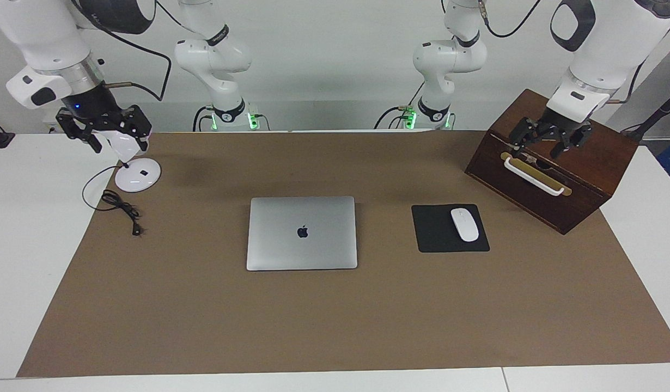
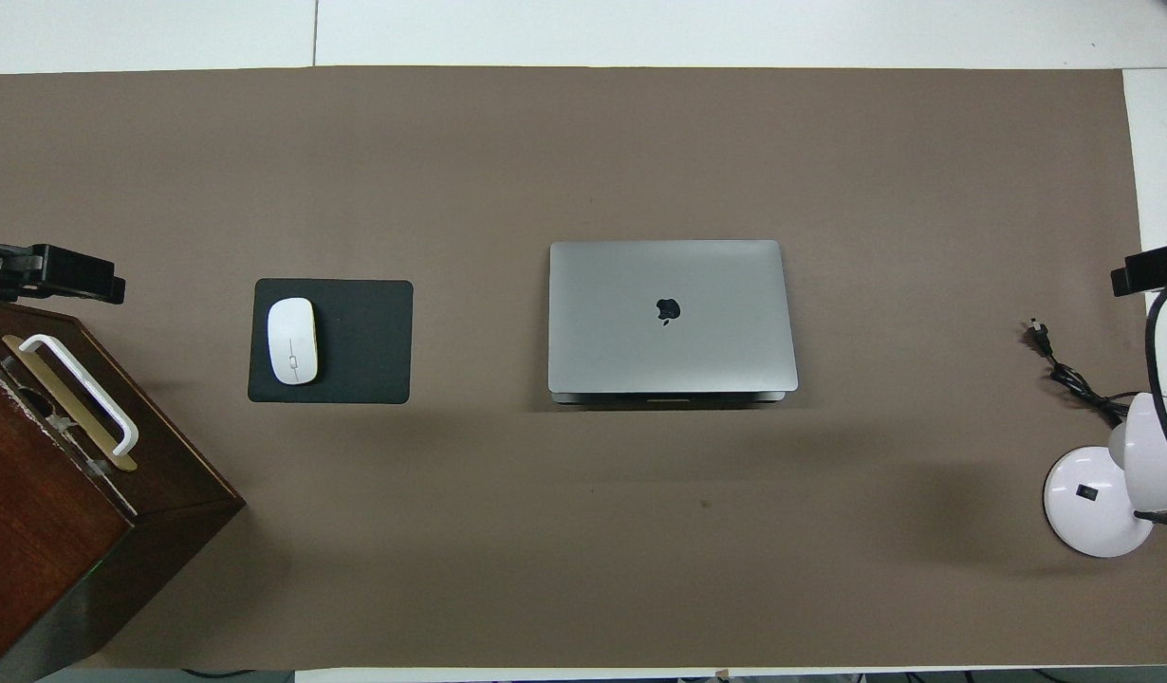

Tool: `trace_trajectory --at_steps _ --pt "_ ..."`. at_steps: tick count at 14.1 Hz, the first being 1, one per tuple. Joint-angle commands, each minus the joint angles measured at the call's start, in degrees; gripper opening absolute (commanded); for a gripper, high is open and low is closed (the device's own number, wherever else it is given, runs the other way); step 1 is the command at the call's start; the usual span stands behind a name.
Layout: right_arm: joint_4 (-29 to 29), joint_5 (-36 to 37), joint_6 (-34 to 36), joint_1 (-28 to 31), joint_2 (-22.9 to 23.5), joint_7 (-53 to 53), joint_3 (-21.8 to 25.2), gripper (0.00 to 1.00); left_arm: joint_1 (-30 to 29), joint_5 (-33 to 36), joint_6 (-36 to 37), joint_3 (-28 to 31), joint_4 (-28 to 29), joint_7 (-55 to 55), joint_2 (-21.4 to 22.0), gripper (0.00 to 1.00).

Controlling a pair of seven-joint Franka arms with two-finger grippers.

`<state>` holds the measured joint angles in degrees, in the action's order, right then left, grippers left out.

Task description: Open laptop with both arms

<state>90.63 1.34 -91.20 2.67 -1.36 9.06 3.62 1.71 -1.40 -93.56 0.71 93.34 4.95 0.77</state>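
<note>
Laptop (image 1: 302,233) lies shut midway between your 2 claws, left claw (image 1: 547,142) spread, right claw (image 1: 102,132) spread.

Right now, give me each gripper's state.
Left gripper: open, holding nothing, over the wooden box.
Right gripper: open, holding nothing, beside the lamp.
</note>
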Motion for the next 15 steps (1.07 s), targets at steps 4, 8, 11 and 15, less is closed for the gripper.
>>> trace_trajectory --at_steps 4,8,11,15 --pt "-1.1 -0.3 -2.0 0.6 0.6 -1.2 -0.6 1.00 -1.5 0.8 -0.6 -0.6 -0.2 0.0 -0.1 1.00" --pt "-1.9 -2.1 -8.0 0.1 1.7 -1.1 -1.2 1.00 -1.7 0.8 -0.6 -0.6 -0.2 0.1 -0.1 1.00" --pt "-1.9 -2.4 -15.3 0.1 2.7 -0.8 -2.7 1.00 -1.8 0.8 -0.6 -0.6 -0.3 0.2 -0.1 1.00" --pt "-1.9 -3.4 -23.7 -1.6 5.0 -0.5 -2.8 1.00 -1.6 0.8 -0.7 -0.6 -0.3 0.1 -0.1 1.00"
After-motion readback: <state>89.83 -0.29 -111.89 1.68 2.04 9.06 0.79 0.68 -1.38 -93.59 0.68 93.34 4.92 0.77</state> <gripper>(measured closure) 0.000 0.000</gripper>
